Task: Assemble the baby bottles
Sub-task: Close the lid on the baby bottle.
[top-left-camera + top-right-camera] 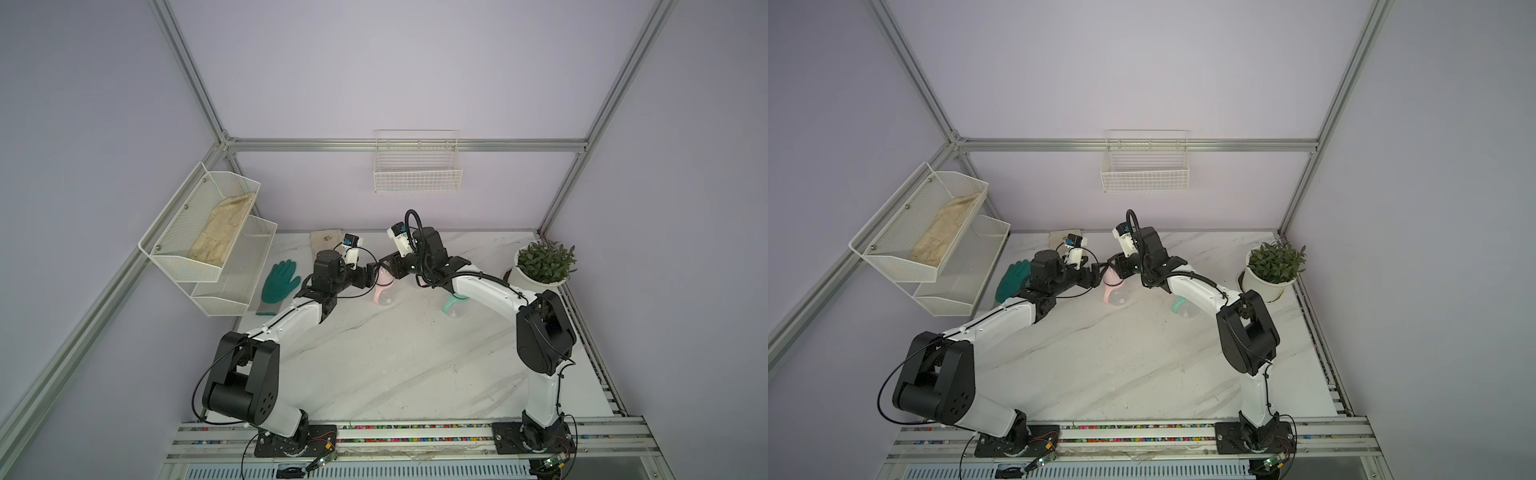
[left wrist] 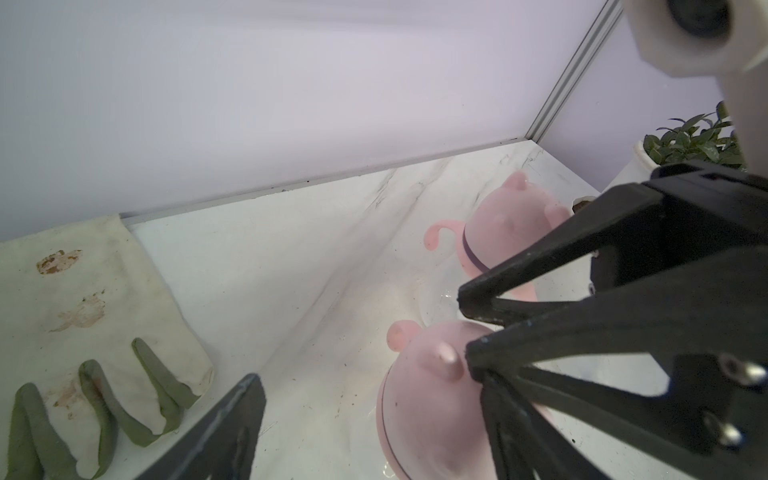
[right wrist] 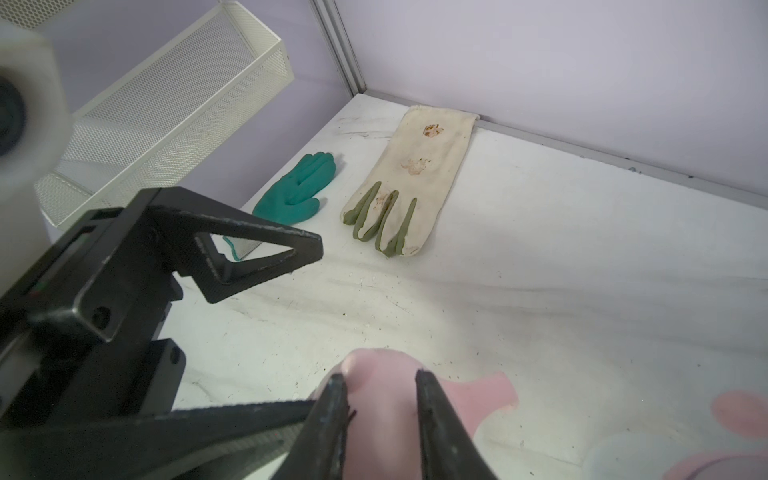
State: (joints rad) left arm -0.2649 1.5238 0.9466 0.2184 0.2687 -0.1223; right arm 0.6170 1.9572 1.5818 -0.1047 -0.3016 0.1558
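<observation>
White mesh tray holds beige glove — right fingers clamp pink cap — left fingers spread, straddling it

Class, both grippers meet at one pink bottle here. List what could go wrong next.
1. The left gripper and right gripper crowd the same pink cap; they may collide.
2. The right gripper pinches that rounded cap, which might slip.
3. A second pink bottle stands close by and could be knocked.
</observation>
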